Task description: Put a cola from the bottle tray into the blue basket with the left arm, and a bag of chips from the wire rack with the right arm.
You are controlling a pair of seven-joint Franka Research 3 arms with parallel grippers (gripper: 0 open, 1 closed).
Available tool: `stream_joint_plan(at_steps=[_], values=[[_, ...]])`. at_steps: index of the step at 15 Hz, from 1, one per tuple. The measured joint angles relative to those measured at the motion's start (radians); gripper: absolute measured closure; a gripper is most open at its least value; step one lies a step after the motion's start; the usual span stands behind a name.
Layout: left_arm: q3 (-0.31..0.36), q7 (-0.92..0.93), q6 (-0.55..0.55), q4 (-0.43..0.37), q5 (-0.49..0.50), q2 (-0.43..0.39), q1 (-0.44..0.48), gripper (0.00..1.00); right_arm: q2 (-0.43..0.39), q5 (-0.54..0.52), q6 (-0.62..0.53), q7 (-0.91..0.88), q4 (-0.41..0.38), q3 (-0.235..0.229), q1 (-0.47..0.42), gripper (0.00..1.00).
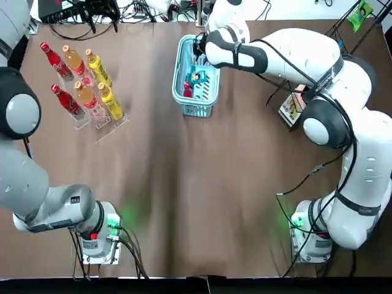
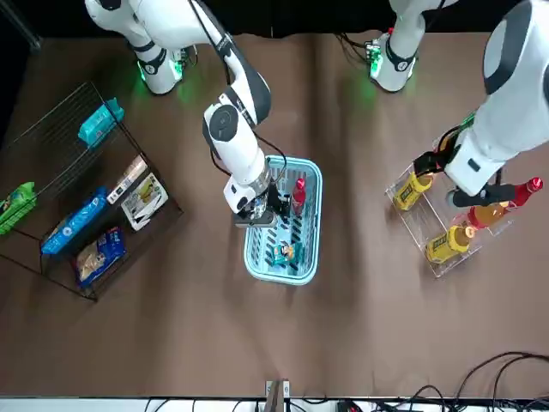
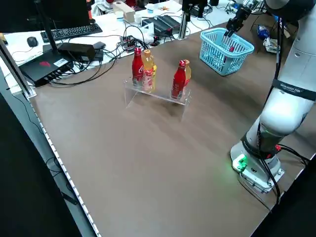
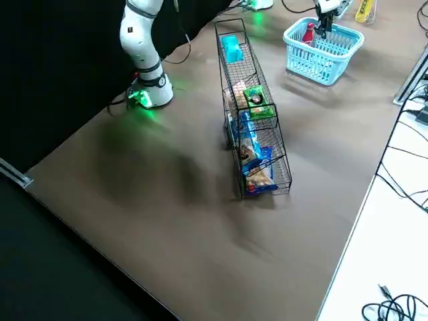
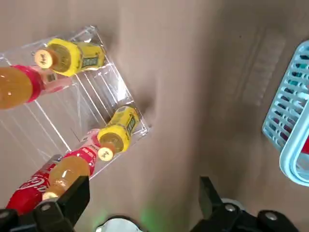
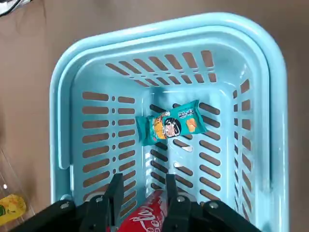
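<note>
Hovering over blue basket [image 6: 57,121], right end effector [image 6: 143,182] narrowly parted, empty.

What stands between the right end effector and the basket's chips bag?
Nothing visible: the chips bag lies uncovered in the blue basket, the cola beside it under the right end effector. The left end effector hovers by the bottle tray.

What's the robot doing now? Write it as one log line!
right gripper: open, over basket | chips: in basket | cola: in basket | left gripper: open, empty, by tray
</note>
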Motion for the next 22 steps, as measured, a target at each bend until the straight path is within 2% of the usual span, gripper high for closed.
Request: stream_joint_plan(at_steps=[2,4,5,6,10,14,18,20,22], values=[[0.034,0.004,0.007,0.001,0.000,-0.028,-0.006,0.00,0.000,0.000,-0.003,0.000,0.003,-0.002,-0.002,0.59],[0.129,0.037,0.012,0.000,0.000,-0.070,-0.050,0.00,-0.002,0.000,-0.028,0.000,0.010,-0.008,-0.008,0.60],[0.173,0.079,0.011,-0.002,0.000,-0.094,-0.074,0.00,-0.009,0.000,-0.076,-0.005,0.017,-0.013,-0.018,0.61],[0.212,0.141,0.010,-0.026,-0.001,-0.143,-0.093,0.00,-0.041,0.000,-0.222,-0.072,0.037,-0.016,-0.057,0.62],[0.214,0.181,0.038,-0.098,-0.001,-0.200,-0.104,0.00,-0.184,0.000,-0.550,-0.312,0.060,-0.021,-0.188,0.62],[0.214,0.202,0.040,-0.107,-0.001,-0.202,-0.104,0.00,-0.345,-0.001,-0.844,-0.591,0.061,-0.028,-0.363,0.62],[0.213,0.194,0.040,-0.107,-0.001,-0.202,-0.104,0.00,-0.446,-0.019,-0.992,-0.771,0.059,-0.029,-0.480,0.58],[0.213,0.190,0.040,-0.106,-0.001,-0.205,-0.104,0.00,-0.493,-0.113,-1.042,-0.786,0.057,-0.027,-0.493,0.53],[0.210,0.185,0.041,-0.105,-0.001,-0.211,-0.105,0.00,-0.540,-0.164,-1.051,-0.786,0.032,-0.025,-0.494,0.49]])
